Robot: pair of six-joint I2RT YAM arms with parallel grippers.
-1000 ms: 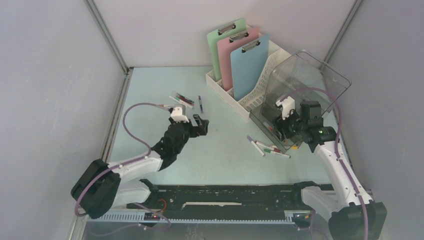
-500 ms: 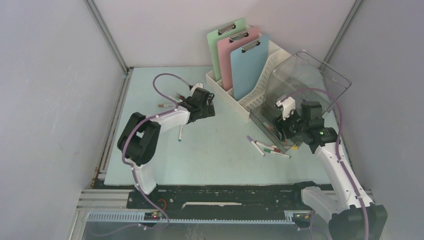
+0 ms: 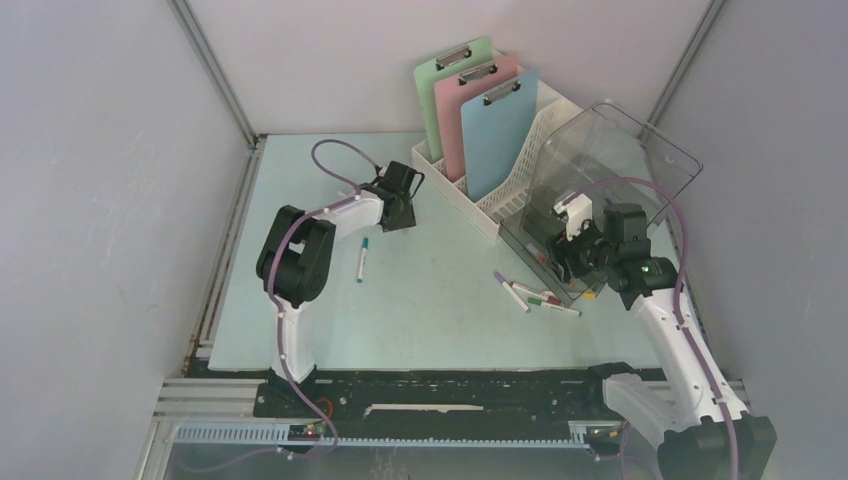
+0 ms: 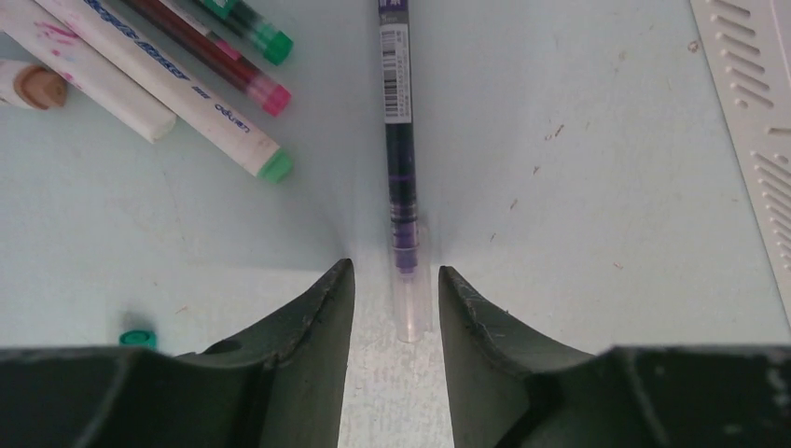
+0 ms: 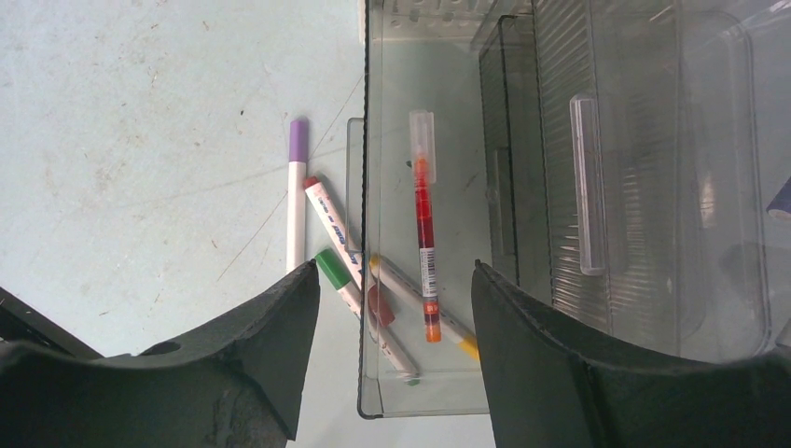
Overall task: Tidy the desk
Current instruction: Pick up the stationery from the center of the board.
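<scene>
The desk point(image 3: 440, 300) is a pale mint-blue top. At its far middle my left gripper point(image 3: 403, 205) stands low over a purple pen point(image 4: 401, 168) with a clear cap. In the left wrist view the gripper point(image 4: 394, 280) straddles the cap end, open, with a thin gap on each side. My right gripper point(image 3: 565, 255) hovers open over the front edge of a clear plastic box point(image 5: 560, 187). A red pen point(image 5: 424, 243) lies inside that box, below the right gripper point(image 5: 396, 280).
Several markers point(image 4: 187, 84) lie left of the purple pen. A green-tipped marker point(image 3: 361, 260) lies alone nearer me. More markers point(image 3: 535, 295) lie at the clear box's front corner. A white file rack point(image 3: 500, 195) holds green, pink and blue clipboards point(image 3: 470, 110).
My left arm swung from mid-desk out to the far purple pen and its jaws narrowed around the cap. The green-tipped marker now shows where the arm was. The right arm barely moved.
</scene>
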